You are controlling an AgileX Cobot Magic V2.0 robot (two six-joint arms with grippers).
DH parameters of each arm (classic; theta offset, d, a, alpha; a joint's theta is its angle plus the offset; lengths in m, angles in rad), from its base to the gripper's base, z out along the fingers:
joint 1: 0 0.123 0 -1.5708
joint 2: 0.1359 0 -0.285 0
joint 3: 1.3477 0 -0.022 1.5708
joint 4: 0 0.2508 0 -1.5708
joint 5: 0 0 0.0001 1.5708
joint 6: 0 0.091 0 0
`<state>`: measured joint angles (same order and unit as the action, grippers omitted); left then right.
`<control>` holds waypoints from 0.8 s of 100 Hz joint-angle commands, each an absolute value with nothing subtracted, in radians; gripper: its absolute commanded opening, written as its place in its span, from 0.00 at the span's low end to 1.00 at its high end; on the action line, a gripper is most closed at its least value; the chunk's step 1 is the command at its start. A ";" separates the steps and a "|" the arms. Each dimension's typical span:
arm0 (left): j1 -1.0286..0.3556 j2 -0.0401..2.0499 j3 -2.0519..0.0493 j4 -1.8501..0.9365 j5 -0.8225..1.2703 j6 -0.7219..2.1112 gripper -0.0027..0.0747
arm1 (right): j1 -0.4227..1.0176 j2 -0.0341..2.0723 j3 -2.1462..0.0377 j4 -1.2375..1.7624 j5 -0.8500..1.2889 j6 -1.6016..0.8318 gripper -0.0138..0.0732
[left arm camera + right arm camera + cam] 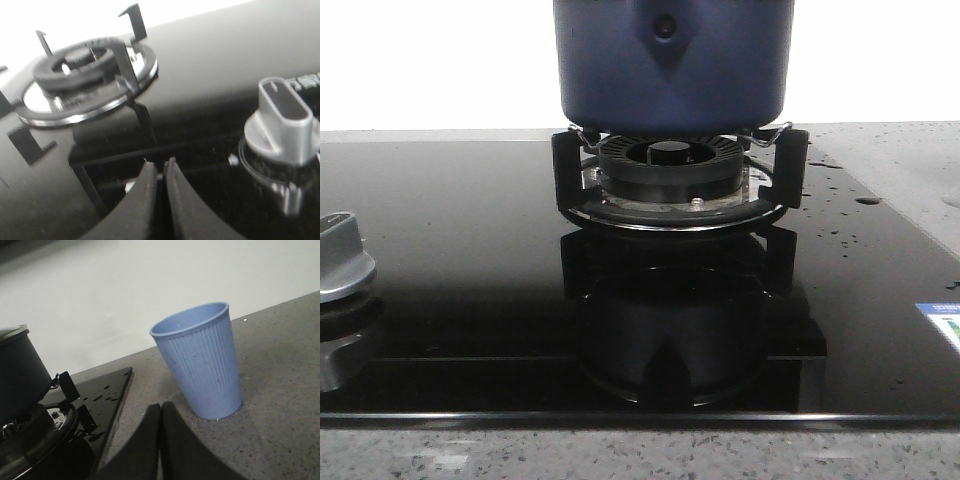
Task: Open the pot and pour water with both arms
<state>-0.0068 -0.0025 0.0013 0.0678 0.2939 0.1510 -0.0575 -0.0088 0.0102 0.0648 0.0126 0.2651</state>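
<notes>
The dark navy-blue pot (672,62) stands on the black ringed burner (670,170) at the back middle of the front view; its top is cut off there. It also shows in the right wrist view (20,375), with a pale rim at its top. A light blue ribbed cup (200,365) stands upright on the grey counter, to the right of the stove. My right gripper (160,407) is shut and empty, low over the counter just short of the cup. My left gripper (160,167) is shut and empty above the black glass, near a second, bare burner (85,65). Neither gripper shows in the front view.
A silver stove knob (282,125) sits beside my left gripper and shows at the left edge of the front view (340,255). Water drops (835,195) lie on the glass right of the pot. The grey stone counter (280,390) borders the stove.
</notes>
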 commanded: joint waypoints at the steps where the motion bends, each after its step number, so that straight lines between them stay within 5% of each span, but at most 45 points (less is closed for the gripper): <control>1: -0.005 -0.034 0.047 0.075 0.139 0.143 0.01 | -0.060 -0.029 0.040 0.077 -0.080 0.272 0.08; 19: -0.005 -0.034 0.047 0.016 0.019 0.143 0.01 | -0.060 -0.029 0.040 0.077 -0.078 0.272 0.08; 55: -0.005 -0.034 0.040 -0.861 -0.075 0.131 0.01 | -0.058 -0.029 -0.010 0.178 -0.061 0.272 0.08; 80: -0.005 0.039 -0.155 -0.710 0.130 0.136 0.01 | -0.047 0.036 -0.223 0.169 0.260 0.211 0.08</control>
<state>-0.0068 0.0000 -0.0504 -0.7829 0.0889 0.1413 -0.0575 -0.0088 -0.1286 0.1725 0.2252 0.2560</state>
